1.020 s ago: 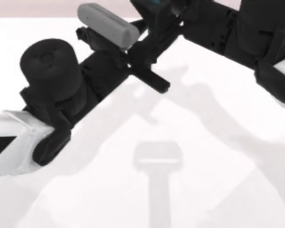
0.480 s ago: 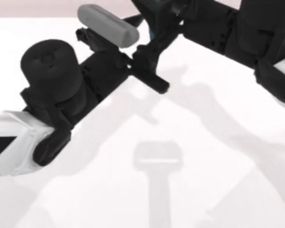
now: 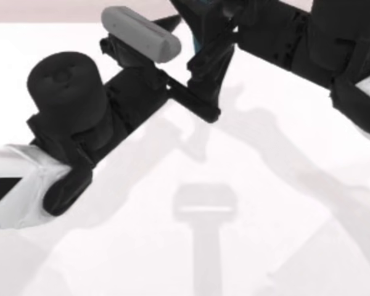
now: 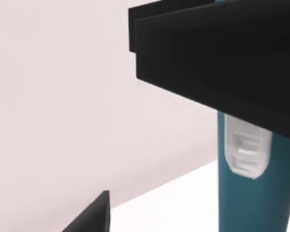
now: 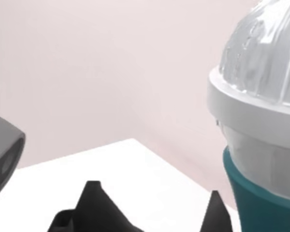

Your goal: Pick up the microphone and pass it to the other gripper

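Note:
The microphone (image 3: 194, 42) hangs upright above the table at the top view's upper middle, only a teal sliver of it showing between the two claws. In the left wrist view its teal handle (image 4: 253, 193) and white switch (image 4: 246, 150) stand close by. The right gripper (image 3: 206, 37) is shut on it, one black finger (image 4: 217, 53) lying across the handle above the switch. The silver mesh head (image 5: 266, 63) stands at the upper right of the right wrist view. My left gripper (image 3: 188, 65) is open, its one visible finger (image 4: 94, 217) well apart from the handle.
The white table (image 3: 265, 203) lies far below both arms and carries only their shadows. The left arm's light grey block (image 3: 139, 31) sits just beside the meeting point. A pale wall stands behind the table.
The left gripper's upper finger has swung away from the microphone, so that claw has opened. Both arms have stayed where they were, and the microphone has not dropped.

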You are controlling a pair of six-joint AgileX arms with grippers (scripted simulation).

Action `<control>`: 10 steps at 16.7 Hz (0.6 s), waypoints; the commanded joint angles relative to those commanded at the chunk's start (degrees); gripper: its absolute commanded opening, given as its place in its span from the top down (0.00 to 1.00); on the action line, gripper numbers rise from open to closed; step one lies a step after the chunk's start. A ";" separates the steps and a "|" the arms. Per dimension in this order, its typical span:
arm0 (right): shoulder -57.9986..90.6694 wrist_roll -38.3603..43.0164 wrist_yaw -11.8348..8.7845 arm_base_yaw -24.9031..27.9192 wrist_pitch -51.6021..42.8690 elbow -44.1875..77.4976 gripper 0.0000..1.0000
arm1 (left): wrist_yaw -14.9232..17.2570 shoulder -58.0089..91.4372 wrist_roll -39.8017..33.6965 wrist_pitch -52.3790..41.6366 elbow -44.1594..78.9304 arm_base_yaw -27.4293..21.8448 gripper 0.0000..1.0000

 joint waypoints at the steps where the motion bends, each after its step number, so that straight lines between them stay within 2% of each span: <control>1: -0.43 -0.09 0.32 -0.12 0.02 0.49 1.00 | -0.15 0.55 0.15 0.03 -0.43 0.27 0.00; 4: -1.40 0.12 -0.98 -1.21 -0.02 -0.52 1.00 | 0.26 -1.84 0.14 -0.13 -2.80 0.94 0.00; 10: -5.86 -0.10 -6.63 -6.44 0.07 -4.84 1.00 | 2.16 -14.06 -0.11 -0.45 -14.62 3.94 0.00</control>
